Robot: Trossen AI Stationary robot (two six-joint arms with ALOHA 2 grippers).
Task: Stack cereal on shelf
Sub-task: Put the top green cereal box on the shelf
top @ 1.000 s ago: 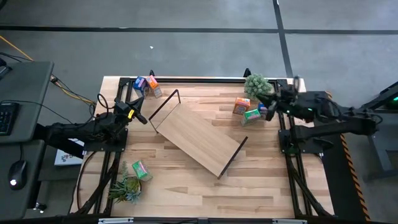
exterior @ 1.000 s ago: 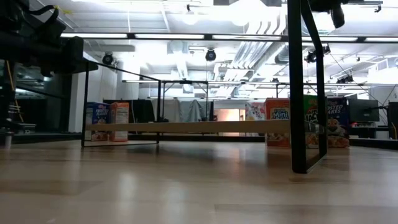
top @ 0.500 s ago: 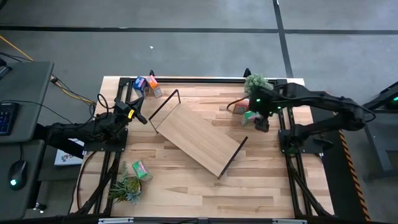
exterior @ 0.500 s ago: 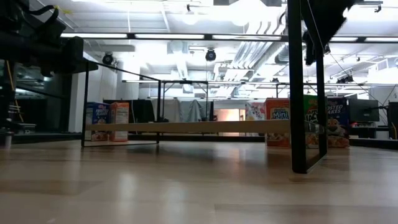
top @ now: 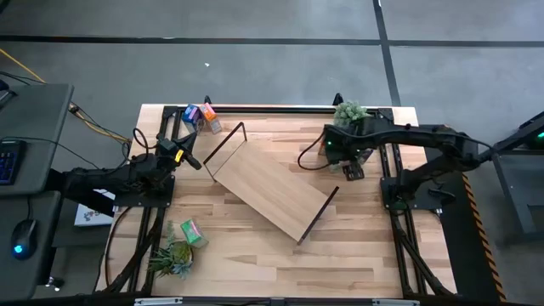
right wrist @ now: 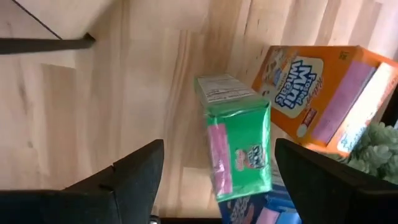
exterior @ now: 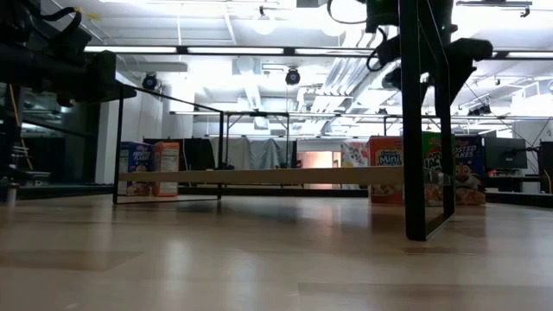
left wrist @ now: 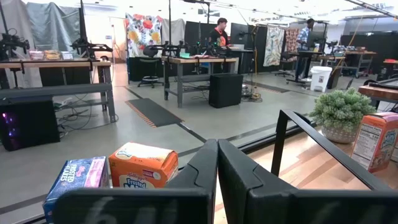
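We read this as the approach step: right gripper (right wrist: 214, 180) hovers over the box cluster at the shelf's (top: 268, 189) far-right end, beside the potted plant (top: 350, 113), nothing picked yet. Its fingers (right wrist: 130, 180) are spread wide and empty, straddling the green box (right wrist: 239, 143) in the right wrist view, with the orange box (right wrist: 329, 93) just beyond it and a blue box (right wrist: 261, 214) partly under it. Next move, we judge: drop straight down, close on the green box, lift, carry to the shelf board. Risk: nudging the orange neighbour.

Right arm reaches in from the table's right side, wrist pointing down over the cluster. Left arm waits off the shelf's left end, left gripper (left wrist: 217, 180) with fingers pressed together, holding nothing. Another blue box (left wrist: 74, 180) and orange box (left wrist: 143, 168) stand near the shelf's far-left corner. One more green box (top: 192, 231) lies near the shelf's near-left side by a second plant (top: 172, 255). The shelf sits diagonally mid-table, bare.
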